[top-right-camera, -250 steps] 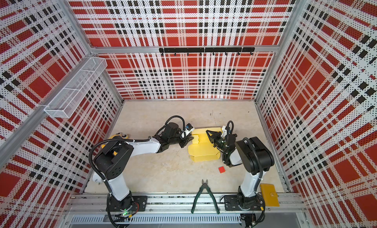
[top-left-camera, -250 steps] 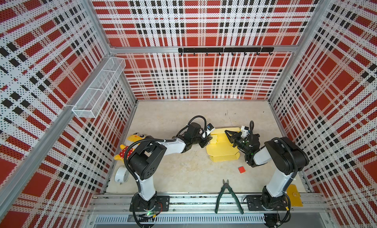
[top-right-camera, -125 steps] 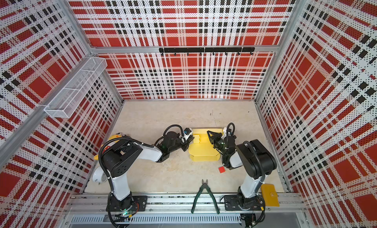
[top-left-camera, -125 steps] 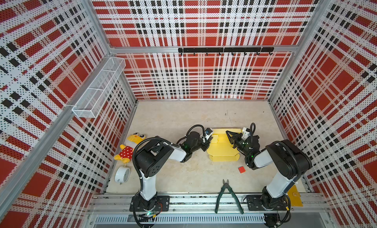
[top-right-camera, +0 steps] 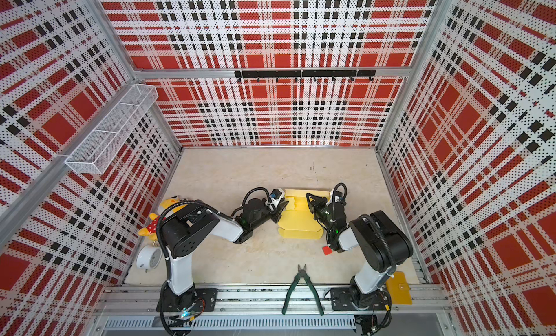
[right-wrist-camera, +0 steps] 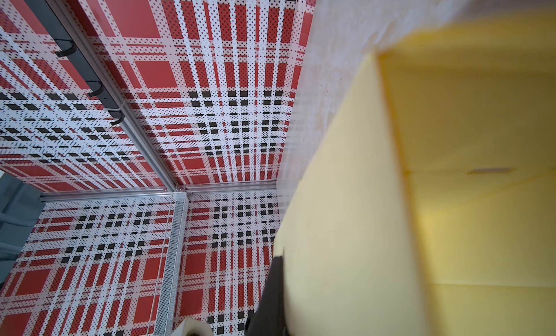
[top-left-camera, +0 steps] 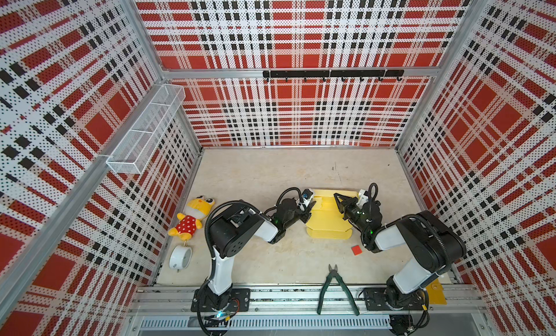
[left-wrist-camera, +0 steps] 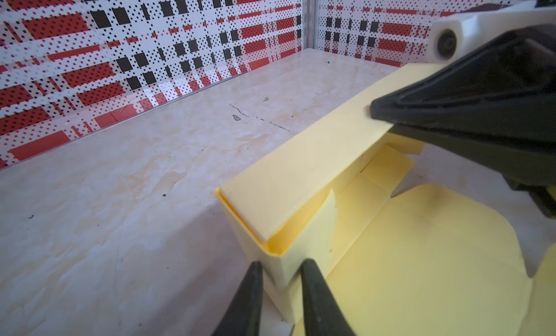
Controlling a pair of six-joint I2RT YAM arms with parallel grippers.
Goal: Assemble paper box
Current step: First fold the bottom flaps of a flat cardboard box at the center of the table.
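Observation:
The paper box (top-left-camera: 328,221) (top-right-camera: 298,224) is pale yellow card, partly folded, lying mid-floor between both arms. My left gripper (top-left-camera: 310,209) (top-right-camera: 281,206) is at its left edge. In the left wrist view its fingertips (left-wrist-camera: 281,263) pinch a raised corner of the box (left-wrist-camera: 301,175). My right gripper (top-left-camera: 338,199) (top-right-camera: 310,197) comes in from the right. In the left wrist view it (left-wrist-camera: 380,120) is shut on the long folded-over flap. In the right wrist view the card (right-wrist-camera: 346,199) hides one finger, and only one dark finger (right-wrist-camera: 272,289) shows.
A yellow plush toy (top-left-camera: 192,217) and a white clock (top-left-camera: 180,257) lie by the left wall. Green pliers (top-left-camera: 335,289) rest at the front edge, a small red square (top-left-camera: 356,249) beside the right arm, an orange tag (top-left-camera: 434,292) at the front right. A wire basket (top-left-camera: 144,130) hangs on the left wall.
The left arm's elbow has swung toward the middle, uncovering the plush toy, and its gripper has slid slightly forward along the box's left edge. The right arm has barely moved.

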